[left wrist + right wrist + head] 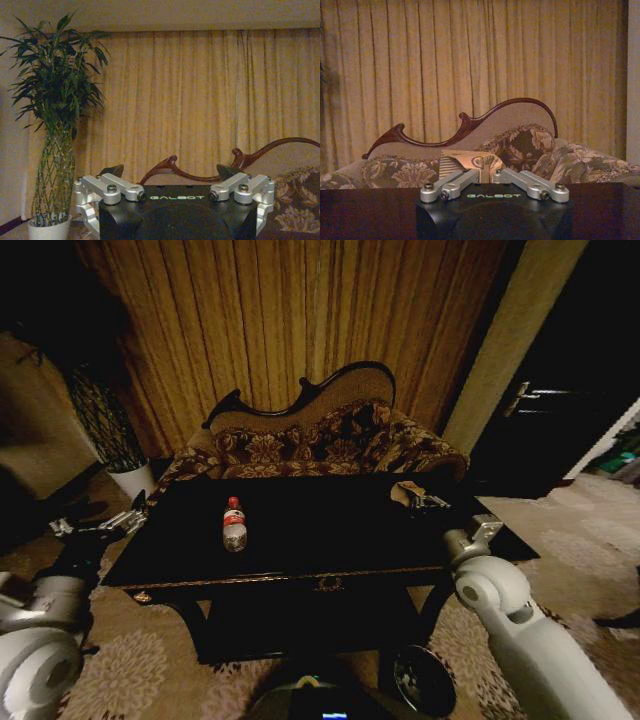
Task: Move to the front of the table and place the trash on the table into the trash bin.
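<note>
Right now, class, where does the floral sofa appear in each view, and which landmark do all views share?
Head view: sofa centre, behind the table.
Left wrist view: beyond the left gripper, beside the plant.
Right wrist view: directly beyond the right gripper.
Shared landmark: the pleated curtain.

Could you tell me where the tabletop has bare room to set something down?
The table is bare between the bottle and the tan piece, and along its front edge. The back right is crowded: the right gripper sits at that piece. The left gripper hangs off the left end.
</note>
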Available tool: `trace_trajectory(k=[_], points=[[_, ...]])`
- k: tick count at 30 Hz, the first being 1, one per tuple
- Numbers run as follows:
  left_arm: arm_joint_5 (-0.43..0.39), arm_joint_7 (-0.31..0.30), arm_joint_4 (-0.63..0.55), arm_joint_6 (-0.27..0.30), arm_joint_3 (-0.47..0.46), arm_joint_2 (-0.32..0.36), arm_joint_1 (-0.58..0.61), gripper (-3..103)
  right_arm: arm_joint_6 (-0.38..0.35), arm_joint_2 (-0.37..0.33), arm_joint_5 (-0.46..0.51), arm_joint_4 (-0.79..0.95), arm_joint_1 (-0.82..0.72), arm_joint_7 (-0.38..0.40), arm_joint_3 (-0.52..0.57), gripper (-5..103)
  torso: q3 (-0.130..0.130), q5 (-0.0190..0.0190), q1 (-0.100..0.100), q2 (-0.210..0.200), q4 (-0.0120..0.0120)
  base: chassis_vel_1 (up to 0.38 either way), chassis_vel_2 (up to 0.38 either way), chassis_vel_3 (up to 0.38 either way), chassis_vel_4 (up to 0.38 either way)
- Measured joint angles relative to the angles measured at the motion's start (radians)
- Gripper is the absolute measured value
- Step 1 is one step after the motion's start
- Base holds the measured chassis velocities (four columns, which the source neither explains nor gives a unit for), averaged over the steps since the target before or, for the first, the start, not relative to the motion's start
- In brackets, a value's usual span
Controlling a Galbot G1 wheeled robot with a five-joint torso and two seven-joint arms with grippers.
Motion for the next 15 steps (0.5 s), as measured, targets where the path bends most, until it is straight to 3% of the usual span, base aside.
trace_trajectory(k=[15], points=[[0.000,0.001,0.000,-0.001,-0.007,0.002,0.007,100,0.000,0.000,0.000,-0.001,0.003,0.001,-0.003,1,0.000,0.0000,0.000,0.000,0.0001,0.000,0.000,0.000,0.000]])
